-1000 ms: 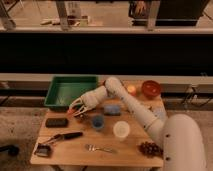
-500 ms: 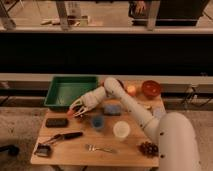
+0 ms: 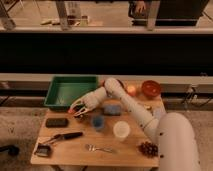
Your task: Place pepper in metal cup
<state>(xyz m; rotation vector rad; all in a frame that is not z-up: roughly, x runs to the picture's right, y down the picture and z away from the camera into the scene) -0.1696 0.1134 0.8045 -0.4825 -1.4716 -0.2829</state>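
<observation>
The pepper shows as a small orange-red spot at the tip of the end effector, which seems to be pinching it just in front of the green tray, low over the counter. The metal cup appears to sit right beneath, though it is dim. A release slightly off its mouth could bounce the pepper off the rim, or the fingers could tip the cup

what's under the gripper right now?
The gripper hangs at the table's left-middle, beside the green tray. An orange-red bit, likely the pepper, shows at its tip. The metal cup beneath is covered.
</observation>
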